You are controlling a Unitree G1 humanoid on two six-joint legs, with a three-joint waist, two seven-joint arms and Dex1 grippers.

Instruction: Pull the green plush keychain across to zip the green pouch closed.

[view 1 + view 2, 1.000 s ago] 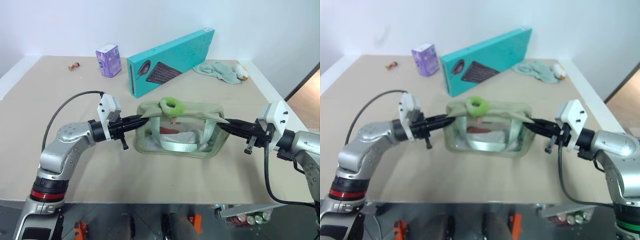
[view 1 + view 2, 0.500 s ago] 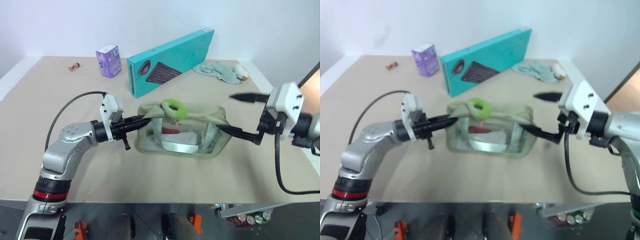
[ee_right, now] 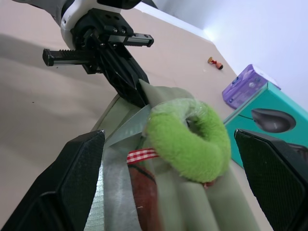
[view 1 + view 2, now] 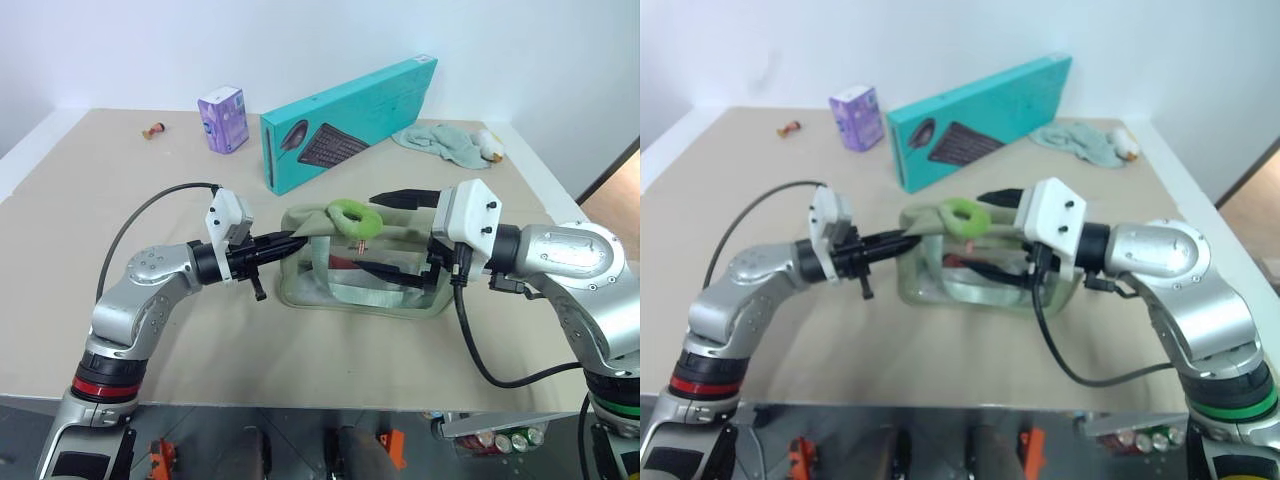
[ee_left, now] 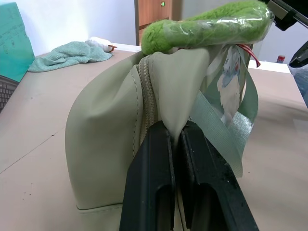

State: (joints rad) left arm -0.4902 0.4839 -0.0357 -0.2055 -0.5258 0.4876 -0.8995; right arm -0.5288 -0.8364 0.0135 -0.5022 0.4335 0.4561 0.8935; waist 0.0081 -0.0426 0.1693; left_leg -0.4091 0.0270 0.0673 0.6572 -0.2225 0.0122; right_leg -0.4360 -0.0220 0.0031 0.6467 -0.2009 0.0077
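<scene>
The green pouch (image 4: 322,285) stands mid-table with its top zipper running left to right. On its top, towards the left, lies the green plush keychain (image 4: 352,217), a fuzzy lime ring. My left gripper (image 4: 291,243) is shut on the fabric tab at the pouch's left end; in the left wrist view its fingers (image 5: 154,168) pinch the cloth just under the keychain (image 5: 207,26). My right gripper (image 4: 392,235) hangs open over the pouch's right half, one finger above the top, one in front. The keychain (image 3: 190,139) sits between and just past its fingers, untouched.
Behind the pouch a long teal keyboard box (image 4: 345,120) stands on edge. A purple carton (image 4: 227,118) sits to its left, a pale teal cloth (image 4: 440,142) to its right, and a small trinket (image 4: 153,129) at the far left. The table's front edge runs well below the pouch.
My right gripper let go of the pouch's right end, opened wide, and swung left and up to the keychain. The left gripper kept its hold and place.
</scene>
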